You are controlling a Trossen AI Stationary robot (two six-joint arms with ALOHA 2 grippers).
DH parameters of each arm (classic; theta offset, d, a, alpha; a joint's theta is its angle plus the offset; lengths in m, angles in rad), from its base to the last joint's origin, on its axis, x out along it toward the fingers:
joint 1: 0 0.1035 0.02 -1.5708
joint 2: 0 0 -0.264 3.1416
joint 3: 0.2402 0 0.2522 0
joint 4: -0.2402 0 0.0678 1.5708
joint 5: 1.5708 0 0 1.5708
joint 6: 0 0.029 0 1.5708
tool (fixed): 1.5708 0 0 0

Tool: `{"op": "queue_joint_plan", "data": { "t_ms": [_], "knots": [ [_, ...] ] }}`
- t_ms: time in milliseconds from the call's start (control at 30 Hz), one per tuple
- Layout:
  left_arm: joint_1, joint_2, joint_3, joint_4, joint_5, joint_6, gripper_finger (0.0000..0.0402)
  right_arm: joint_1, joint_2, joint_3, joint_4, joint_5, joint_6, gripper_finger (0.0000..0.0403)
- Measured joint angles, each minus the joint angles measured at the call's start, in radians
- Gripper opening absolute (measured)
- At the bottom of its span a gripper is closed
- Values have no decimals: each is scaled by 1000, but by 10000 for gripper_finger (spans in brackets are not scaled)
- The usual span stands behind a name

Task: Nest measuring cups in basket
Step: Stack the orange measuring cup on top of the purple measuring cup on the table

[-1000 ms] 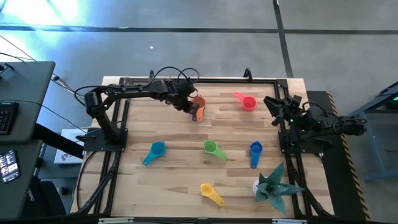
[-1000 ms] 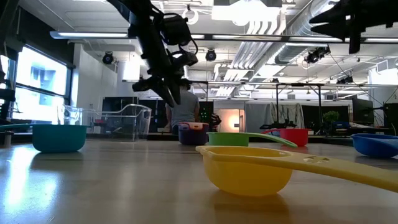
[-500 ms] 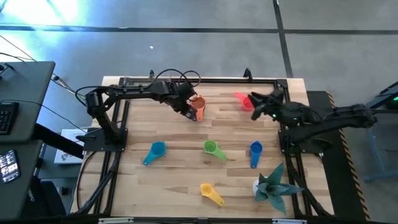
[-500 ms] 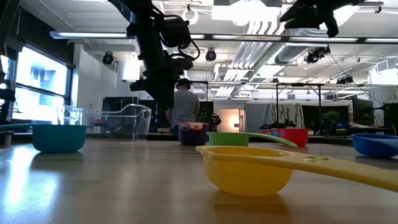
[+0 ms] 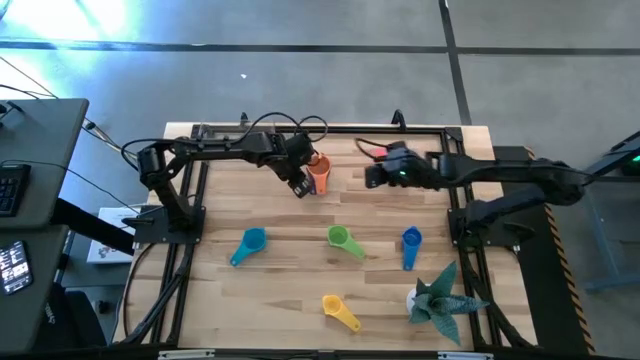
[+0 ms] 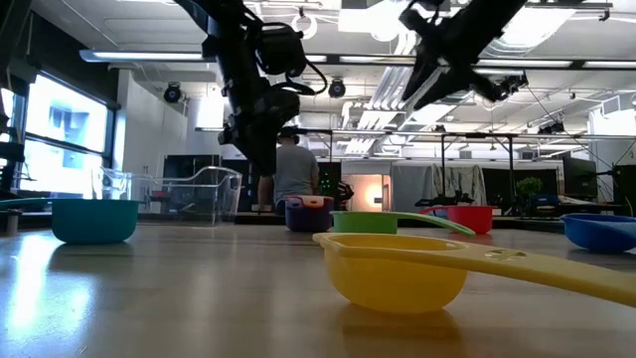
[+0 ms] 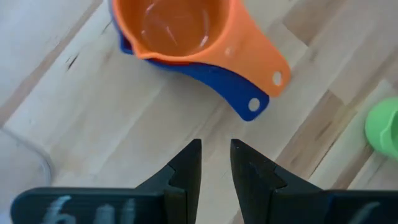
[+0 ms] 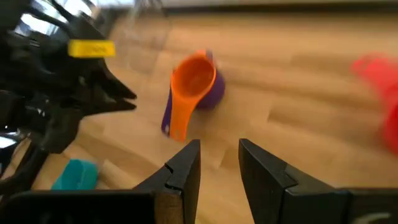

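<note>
High view: red cup [image 5: 372,154] mostly hidden

The table [image 5: 300,215] is pale planked wood, matt, with visible grain. The orange cup [image 7: 186,28] looks like smooth, glossy plastic, as does the yellow cup [image 6: 397,268]. The basket [image 6: 189,194] at nine o'clock seems clear plastic, though dimly seen.

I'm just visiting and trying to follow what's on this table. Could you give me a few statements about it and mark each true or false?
1. The orange cup sits nested in a darker cup. True.
2. The yellow cup lies inside the clear basket. False: it lies on the bare wood table.
3. The left gripper holds the orange cup. False: it holds nothing.
4. The green cup lies alone on the table. True.
</note>
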Motion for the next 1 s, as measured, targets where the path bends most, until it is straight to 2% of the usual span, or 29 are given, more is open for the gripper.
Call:
{"op": "queue_joint_plan", "data": {
  "t_ms": [300,500,700,1000],
  "knots": [
    [-37,0,0,0,2,209,76,-90,198,9,146,-286,55,101],
    [-42,0,0,8,2,278,76,-160,288,8,214,-415,55,101],
    [-28,0,-39,21,0,289,76,-210,365,8,290,-485,75,101],
    [-26,0,-142,187,0,210,76,-214,476,7,399,-484,79,101]
  ]
}}
